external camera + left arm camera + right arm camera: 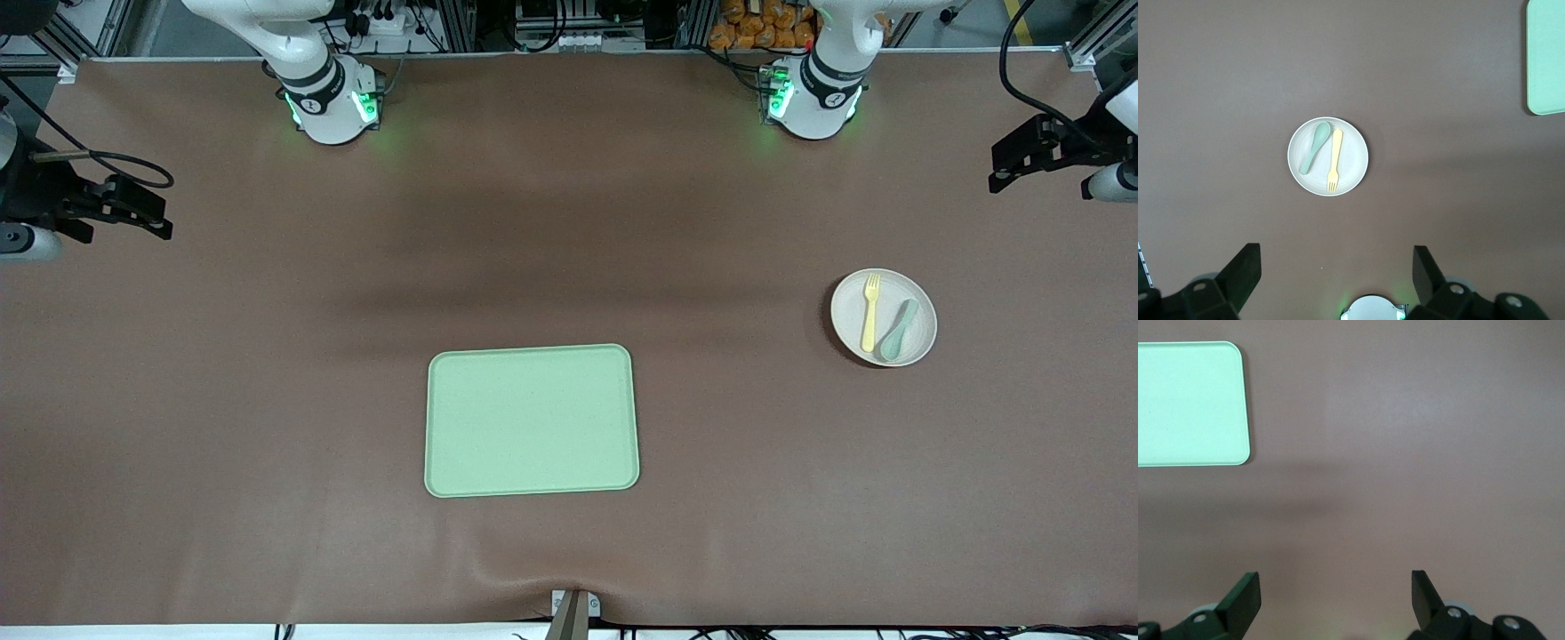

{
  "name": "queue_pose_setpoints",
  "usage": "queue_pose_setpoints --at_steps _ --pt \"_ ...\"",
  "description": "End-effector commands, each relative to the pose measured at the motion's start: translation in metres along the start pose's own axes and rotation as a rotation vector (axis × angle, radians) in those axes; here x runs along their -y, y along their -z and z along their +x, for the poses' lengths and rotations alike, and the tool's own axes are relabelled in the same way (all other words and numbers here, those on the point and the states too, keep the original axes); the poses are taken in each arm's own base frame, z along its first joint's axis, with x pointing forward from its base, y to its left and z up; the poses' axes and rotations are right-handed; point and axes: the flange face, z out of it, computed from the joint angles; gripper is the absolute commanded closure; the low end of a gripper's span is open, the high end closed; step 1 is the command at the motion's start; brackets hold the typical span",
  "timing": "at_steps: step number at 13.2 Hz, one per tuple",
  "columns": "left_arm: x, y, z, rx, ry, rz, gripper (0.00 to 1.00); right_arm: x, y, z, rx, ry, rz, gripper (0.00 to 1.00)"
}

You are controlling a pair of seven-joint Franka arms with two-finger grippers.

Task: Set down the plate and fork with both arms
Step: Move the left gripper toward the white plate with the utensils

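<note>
While both grippers (1331, 273) (1335, 597) hang released, round speckled cream plate (916, 307) carries pale-yellow fork (870, 313) beside green spoon (896, 330).

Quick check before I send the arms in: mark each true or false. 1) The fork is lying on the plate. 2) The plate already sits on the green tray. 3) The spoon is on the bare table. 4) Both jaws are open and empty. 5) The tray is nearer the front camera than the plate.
1) True: the fork lies on the plate.
2) False: the plate stands on the table, toward the left arm's end, apart from the tray.
3) False: the spoon lies on the plate beside the fork.
4) True: the left gripper and right gripper stand open, holding nothing.
5) True.
</note>
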Motion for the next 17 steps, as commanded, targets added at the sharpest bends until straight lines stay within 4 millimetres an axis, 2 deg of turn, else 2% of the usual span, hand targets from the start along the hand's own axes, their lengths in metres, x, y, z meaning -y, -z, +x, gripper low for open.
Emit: queue_pose_setpoints --at_steps 1,4,5,6,8,10,12,14,17 --pt "-0.001 0.005 -0.004 -0.002 0.010 -0.010 0.00 -0.002 -0.001 -0.015 -0.023 0.013 0.005 0.00" --pt "0.003 -0.001 0.000 0.009 0.015 -0.008 0.00 -0.002 0.000 -0.015 -0.025 0.013 0.005 0.00" --pt "0.004 -0.009 0.005 0.026 0.021 -0.006 0.00 -0.003 -0.001 -0.014 -0.023 0.012 0.005 0.00" --pt "0.017 -0.024 0.010 0.058 0.045 -0.005 0.00 -0.004 -0.001 -0.014 -0.023 0.010 0.005 0.00" --pt "0.070 -0.074 0.032 0.118 0.121 -0.025 0.00 -0.002 -0.001 -0.014 -0.025 0.013 0.005 0.00" --pt "0.110 -0.145 0.058 0.174 0.149 -0.047 0.00 -0.003 0.000 -0.014 -0.032 0.022 0.005 0.00" --pt "0.148 -0.218 0.071 0.184 0.141 -0.071 0.00 -0.004 0.000 -0.013 -0.035 0.035 0.004 0.00" --pt "0.155 -0.292 0.070 0.178 0.098 -0.083 0.00 -0.004 0.000 -0.013 -0.037 0.035 0.004 0.00" --pt "0.143 -0.373 0.061 0.216 0.042 -0.104 0.00 -0.007 -0.001 -0.013 -0.034 0.030 0.005 0.00"
